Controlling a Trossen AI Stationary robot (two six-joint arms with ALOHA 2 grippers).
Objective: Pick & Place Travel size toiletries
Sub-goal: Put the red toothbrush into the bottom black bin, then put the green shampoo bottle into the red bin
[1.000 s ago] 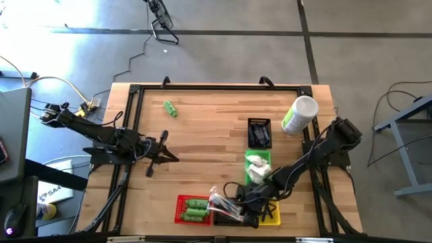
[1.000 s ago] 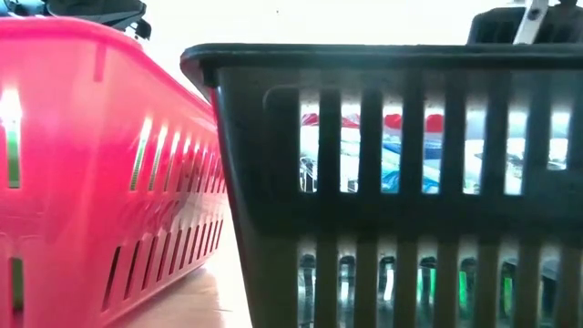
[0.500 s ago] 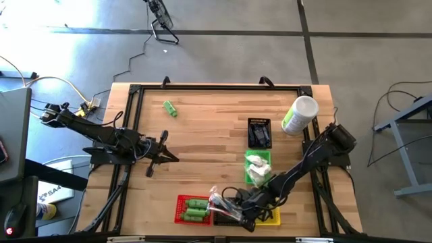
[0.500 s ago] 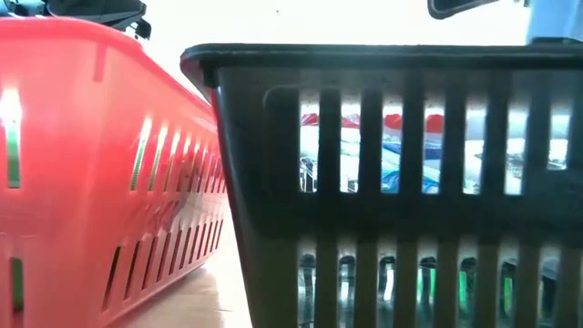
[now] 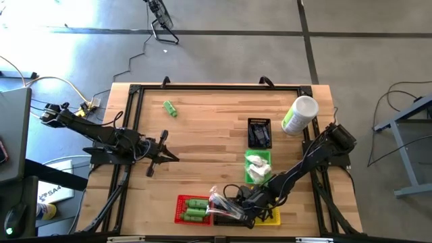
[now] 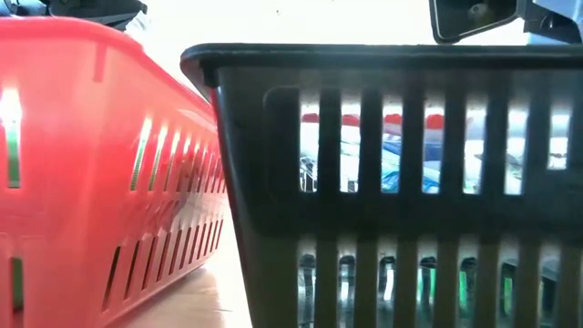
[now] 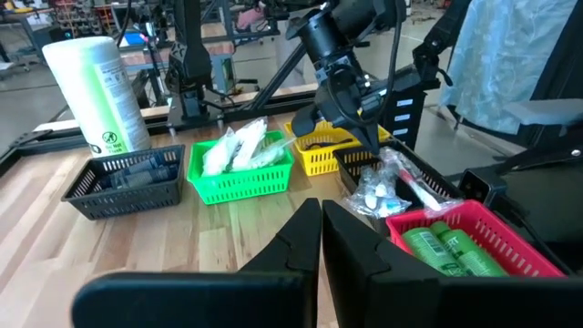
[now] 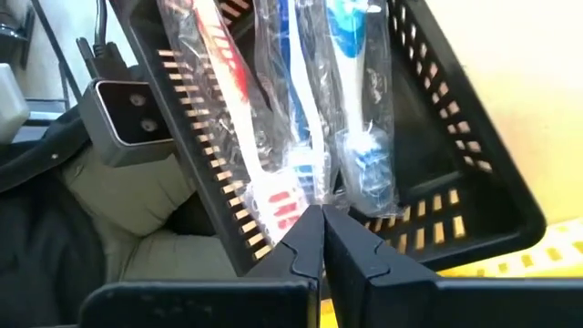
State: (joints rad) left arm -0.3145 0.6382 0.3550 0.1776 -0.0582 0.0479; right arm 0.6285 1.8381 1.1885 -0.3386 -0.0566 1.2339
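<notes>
While the left gripper (image 5: 164, 150) waits at about nine o'clock on the table (image 5: 202, 128) with its fingers pressed together and holding nothing, the right gripper (image 5: 239, 210) sits low at six o'clock, over the black basket (image 8: 437, 137). Its fingers (image 8: 301, 251) are closed tip to tip, with nothing clamped between them, and touch or nearly touch the clear-wrapped toothbrushes (image 8: 301, 109) lying in that basket. These toothbrushes lie side by side in crinkled clear sleeves: one has a red and white handle and red bristles, the others blue and white. Just to the nine o'clock side, the red basket (image 5: 181, 210) holds small green bottles (image 5: 196, 208) lying flat. A lone green bottle (image 5: 169, 108) lies well apart, toward eleven o'clock. Near the table's centre-right, the green basket (image 7: 239, 178) is filled with white packets (image 7: 239, 148); beyond it, toward one o'clock, another dark basket (image 5: 259, 132) holds dark items too small to tell. A yellow basket (image 7: 321, 150) stands beside the black one.
</notes>
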